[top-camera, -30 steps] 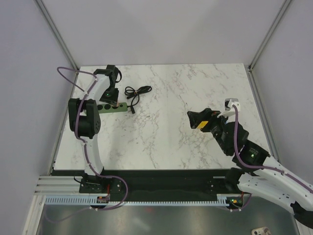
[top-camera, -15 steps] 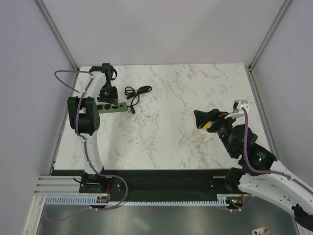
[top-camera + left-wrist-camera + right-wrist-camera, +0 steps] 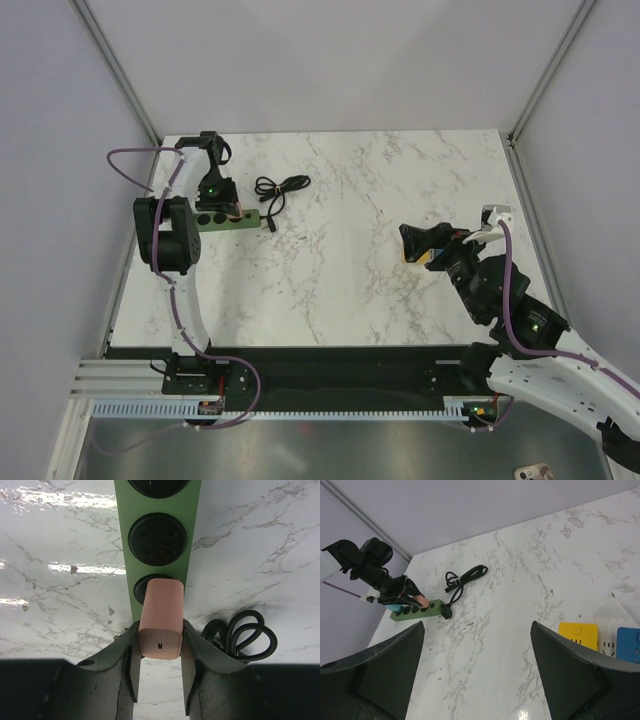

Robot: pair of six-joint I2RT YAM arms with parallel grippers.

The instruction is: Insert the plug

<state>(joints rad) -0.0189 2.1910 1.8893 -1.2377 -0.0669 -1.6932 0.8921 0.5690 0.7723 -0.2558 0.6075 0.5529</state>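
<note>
Left wrist, left gripper (image 3: 160,630) clamped on pink plug (image 3: 161,611), against green strip (image 3: 193,540), black cable (image 3: 245,637) beside.

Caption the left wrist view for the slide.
Left jaws grip the pink plug at a socket of the green power strip, black cable coiled beside.

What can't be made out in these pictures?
- Left wrist view: the pink plug's prongs and how deep it sits, hidden by its own body in the left pincer.
- Same view: the green power strip's far end, cut off by the top edge.
- Top view: the plug itself, under that pincer.
- Right wrist view: the blue block, cut by the right edge.
</note>
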